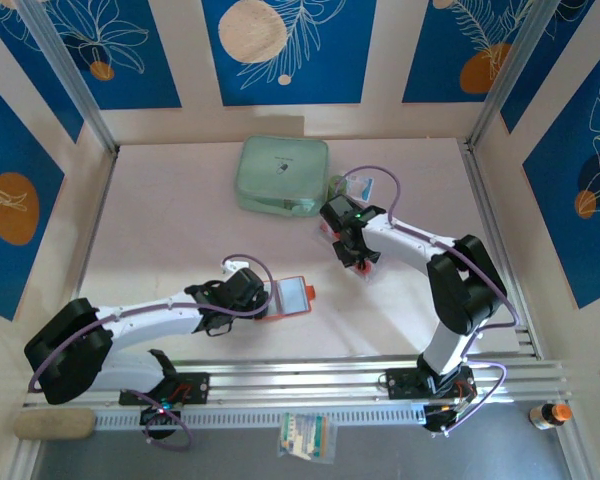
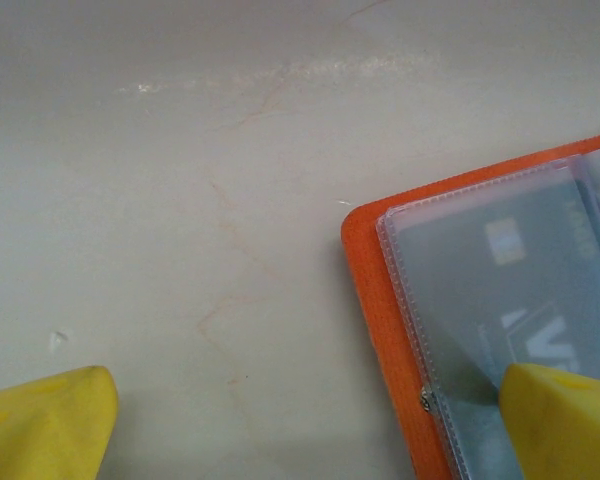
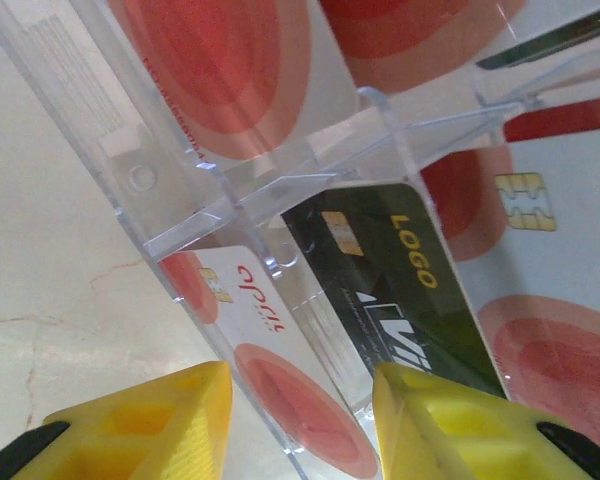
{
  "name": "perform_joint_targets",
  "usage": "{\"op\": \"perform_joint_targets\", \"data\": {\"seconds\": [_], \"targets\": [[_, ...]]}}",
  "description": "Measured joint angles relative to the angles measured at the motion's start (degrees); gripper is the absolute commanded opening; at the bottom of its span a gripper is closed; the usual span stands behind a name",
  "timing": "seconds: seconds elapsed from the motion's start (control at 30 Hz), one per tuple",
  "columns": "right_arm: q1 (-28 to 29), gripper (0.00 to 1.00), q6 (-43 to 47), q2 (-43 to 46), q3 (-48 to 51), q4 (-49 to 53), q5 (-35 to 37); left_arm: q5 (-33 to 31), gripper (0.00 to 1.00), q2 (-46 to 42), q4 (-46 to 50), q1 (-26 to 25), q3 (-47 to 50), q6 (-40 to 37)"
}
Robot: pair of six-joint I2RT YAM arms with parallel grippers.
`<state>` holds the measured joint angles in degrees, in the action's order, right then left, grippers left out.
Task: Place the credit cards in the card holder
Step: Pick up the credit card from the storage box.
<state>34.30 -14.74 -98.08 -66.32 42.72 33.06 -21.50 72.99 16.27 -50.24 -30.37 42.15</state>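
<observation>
- While the card holder (image 1: 292, 298) lies open on the table (image 1: 170, 220) near its front edge, the left gripper (image 2: 305, 390) stands spread wide at the holder's left edge.
- One yellow finger (image 2: 565, 420) is over the holder's clear pocket; the other is over bare table.
- A chip card (image 2: 510, 260) shows through that pocket.
- Right gripper (image 3: 302, 385) is at the clear tray (image 3: 130, 130), just beside the mint-green case (image 1: 283, 175).
- Its fingers are partly apart, astride a pale credit card (image 3: 270, 340) and a tray wall; pinching or not, cannot tell.
- A dark card (image 3: 400, 290) sits in the neighbouring compartment.
</observation>
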Motion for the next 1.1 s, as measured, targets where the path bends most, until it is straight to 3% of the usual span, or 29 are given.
{"op": "perform_joint_targets", "data": {"seconds": [0.4,0.8,1.1], "targets": [[1.33,0.25,-0.02,-0.09,0.26,-0.15,-0.04,0.0,0.98,0.0,0.0,0.0,0.0,0.02],[1.31,0.27,0.44,0.15,0.85,-0.96,-1.73,0.0,0.98,-0.02,0.0,0.0,0.0,0.0],[1.27,0.16,1.31,0.81,1.95,-1.84,-2.51,0.0,0.98,-0.07,0.0,0.0,0.0,0.0]]}}
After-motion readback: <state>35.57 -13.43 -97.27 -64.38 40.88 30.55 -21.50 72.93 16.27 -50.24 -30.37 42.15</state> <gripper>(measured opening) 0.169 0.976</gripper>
